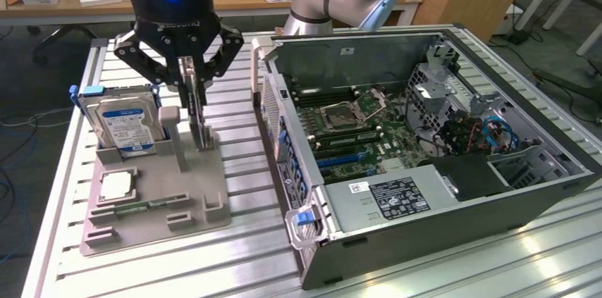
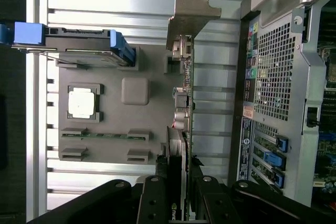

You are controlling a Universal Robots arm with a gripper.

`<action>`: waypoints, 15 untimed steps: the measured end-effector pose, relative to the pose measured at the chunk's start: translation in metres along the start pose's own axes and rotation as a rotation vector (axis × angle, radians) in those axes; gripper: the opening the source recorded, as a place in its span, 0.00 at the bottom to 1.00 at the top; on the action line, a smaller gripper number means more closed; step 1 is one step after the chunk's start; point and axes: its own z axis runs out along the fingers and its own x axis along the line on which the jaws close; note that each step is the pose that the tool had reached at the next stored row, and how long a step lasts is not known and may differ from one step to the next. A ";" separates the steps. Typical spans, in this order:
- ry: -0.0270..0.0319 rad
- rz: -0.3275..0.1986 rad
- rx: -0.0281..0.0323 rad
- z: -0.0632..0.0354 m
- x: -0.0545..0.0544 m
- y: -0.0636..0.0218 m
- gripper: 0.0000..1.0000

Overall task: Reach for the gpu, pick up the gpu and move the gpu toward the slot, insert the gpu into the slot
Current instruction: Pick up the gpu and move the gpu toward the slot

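— Gripper?
— Clamped shut on the gpu, pinching the thin card from both sides.
— And the card's place?
— Upright, directly beneath the gripper, with its lower end at the grey holder. Just beside the hard drive. Silver bracket at the end far from the fingers. Well apart from the motherboard in the open case.

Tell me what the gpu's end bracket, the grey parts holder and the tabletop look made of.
gpu end bracket: bare sheet metal, seemingly; thin, dull silver, bent tab. Parts holder: probably matte plastic, perhaps printed; uniform grey-beige, moulded pockets. Tabletop: likely aluminium profile; silvery grooved slats with soft glare.
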 end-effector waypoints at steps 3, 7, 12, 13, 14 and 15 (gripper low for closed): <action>0.0000 0.000 0.0002 -0.0015 0.000 0.0000 0.26; 0.0000 0.000 0.0003 -0.0022 0.000 0.0000 0.26; 0.0002 0.000 0.0062 -0.0150 0.002 0.0001 0.26; 0.0003 0.000 0.0064 -0.0153 0.002 0.0001 0.26; 0.0004 0.000 0.0066 -0.0156 0.002 0.0001 0.26; 0.0003 0.000 0.0067 -0.0158 0.002 0.0001 0.26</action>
